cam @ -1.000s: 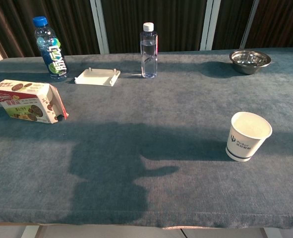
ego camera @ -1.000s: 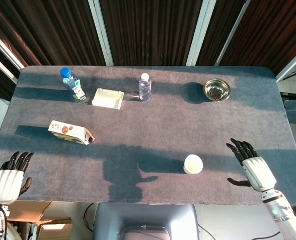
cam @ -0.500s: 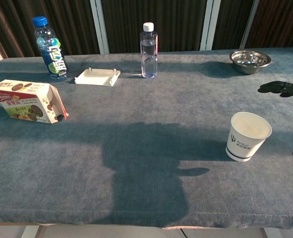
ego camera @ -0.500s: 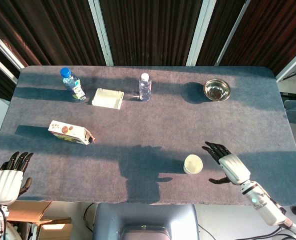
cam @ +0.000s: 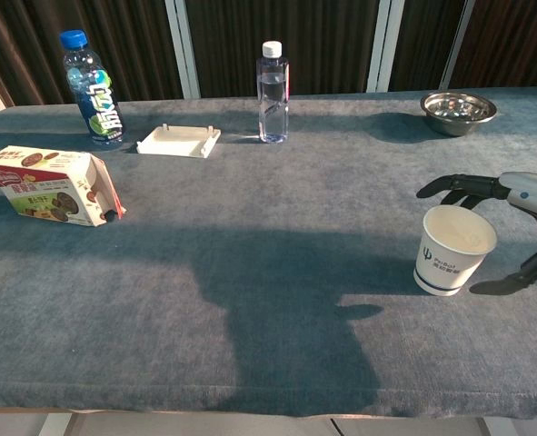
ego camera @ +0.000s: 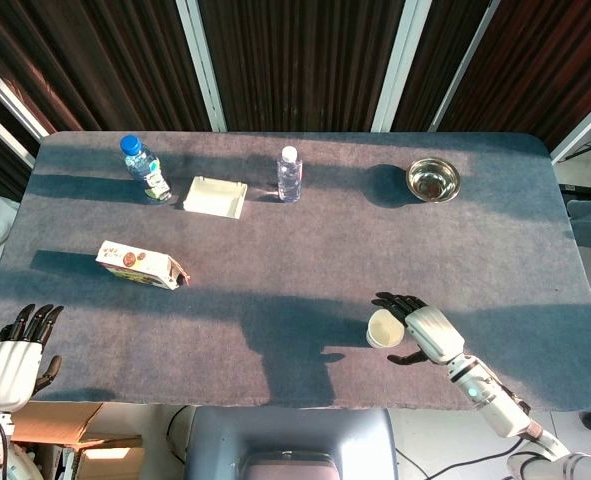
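Note:
A white paper cup stands upright near the table's front right. My right hand is right beside it on its right, fingers spread around the cup's far side and thumb at its near side; whether it touches the cup I cannot tell. My left hand hangs at the table's front-left corner, fingers apart, holding nothing. It is absent from the chest view.
A snack box lies at the left. Along the back stand a blue-capped bottle, a white tray, a clear water bottle and a steel bowl.
My right hand has moved left across the table's front edge, from well right of the cup to right beside it. The left hand has stayed put.

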You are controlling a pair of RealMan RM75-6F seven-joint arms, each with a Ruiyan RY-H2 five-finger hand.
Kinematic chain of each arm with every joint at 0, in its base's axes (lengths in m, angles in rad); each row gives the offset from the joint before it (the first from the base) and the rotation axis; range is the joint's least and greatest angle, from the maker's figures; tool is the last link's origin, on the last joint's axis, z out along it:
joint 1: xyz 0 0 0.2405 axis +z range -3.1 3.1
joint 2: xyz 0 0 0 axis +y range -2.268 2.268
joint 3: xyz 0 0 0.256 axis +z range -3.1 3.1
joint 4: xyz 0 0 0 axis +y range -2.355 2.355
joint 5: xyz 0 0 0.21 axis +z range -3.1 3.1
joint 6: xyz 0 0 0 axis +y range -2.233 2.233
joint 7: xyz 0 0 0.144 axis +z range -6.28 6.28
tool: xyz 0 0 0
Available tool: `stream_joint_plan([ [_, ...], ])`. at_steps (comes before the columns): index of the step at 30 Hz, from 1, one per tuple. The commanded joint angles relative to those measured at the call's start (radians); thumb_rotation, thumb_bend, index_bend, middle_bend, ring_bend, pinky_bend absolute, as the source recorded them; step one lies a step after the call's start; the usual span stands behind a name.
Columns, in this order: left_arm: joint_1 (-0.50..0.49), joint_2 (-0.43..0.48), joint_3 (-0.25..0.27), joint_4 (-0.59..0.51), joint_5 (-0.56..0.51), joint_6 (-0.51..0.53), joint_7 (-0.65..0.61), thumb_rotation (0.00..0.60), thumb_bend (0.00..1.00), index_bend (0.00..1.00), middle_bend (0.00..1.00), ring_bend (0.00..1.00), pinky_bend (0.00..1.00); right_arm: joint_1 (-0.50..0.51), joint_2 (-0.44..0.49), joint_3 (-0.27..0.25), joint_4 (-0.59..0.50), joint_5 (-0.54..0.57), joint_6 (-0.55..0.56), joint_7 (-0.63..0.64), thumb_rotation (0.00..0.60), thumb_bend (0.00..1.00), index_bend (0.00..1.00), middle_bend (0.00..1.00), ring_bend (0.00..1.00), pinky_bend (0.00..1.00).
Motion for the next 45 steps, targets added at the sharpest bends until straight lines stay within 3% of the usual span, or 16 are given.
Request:
stream_joint_plan([
  [1,0.001,0.003,0.000,-0.002,0.001,0.001,-0.005,0.600,0.35,0.15,0.14,0.09,0.33,0.010,-0.034,0.005,0.030,0.001,0.012,0.015,0.600,0.11,0.34,0.27,0.29,0.39],
  [5,0.003,0.007,0.000,-0.003,0.003,0.004,-0.016,0.600,0.35,0.15,0.14,0.09,0.33,0.014,-0.082,0.007,0.081,-0.001,0.042,0.036,0.600,0.14,0.43,0.33,0.37,0.47],
  [12,0.004,0.014,-0.004,-0.006,-0.006,0.001,-0.029,0.600,0.35,0.15,0.14,0.09,0.33,0.012,-0.140,0.020,0.159,0.004,0.105,0.046,0.600,0.38,0.65,0.51,0.56,0.65],
  [22,0.004,0.018,-0.006,-0.013,-0.019,-0.009,-0.028,0.600,0.35,0.15,0.14,0.09,0.33,-0.003,-0.139,0.047,0.152,-0.018,0.234,-0.133,0.600,0.40,0.68,0.53,0.58,0.67],
  [25,0.003,0.018,-0.007,-0.016,-0.023,-0.013,-0.026,0.600,0.35,0.16,0.14,0.09,0.33,-0.007,-0.102,0.057,0.095,-0.022,0.245,-0.313,0.600,0.40,0.68,0.54,0.58,0.67],
  [29,0.002,0.018,-0.005,-0.020,-0.027,-0.019,-0.020,0.600,0.35,0.16,0.14,0.09,0.33,-0.020,-0.025,0.080,-0.074,0.025,0.188,-0.670,0.600,0.40,0.68,0.54,0.58,0.67],
  [31,0.001,0.019,-0.004,-0.023,-0.029,-0.024,-0.016,0.600,0.35,0.16,0.14,0.09,0.33,-0.021,0.013,0.102,-0.169,0.064,0.149,-0.921,0.600,0.40,0.67,0.54,0.58,0.67],
  [35,0.000,0.019,-0.002,-0.027,-0.030,-0.029,-0.012,0.600,0.35,0.16,0.14,0.09,0.33,-0.016,0.035,0.129,-0.263,0.139,0.089,-1.215,0.600,0.40,0.66,0.54,0.58,0.67],
  [41,0.000,0.021,-0.002,-0.031,-0.035,-0.032,-0.007,0.600,0.35,0.16,0.14,0.09,0.33,0.008,0.027,0.152,-0.324,0.341,-0.049,-1.479,0.600,0.41,0.63,0.54,0.55,0.65],
  [45,0.000,0.021,-0.001,-0.034,-0.036,-0.033,-0.003,0.600,0.34,0.16,0.14,0.09,0.33,0.030,-0.004,0.160,-0.304,0.427,-0.096,-1.512,0.600,0.40,0.60,0.54,0.52,0.63],
])
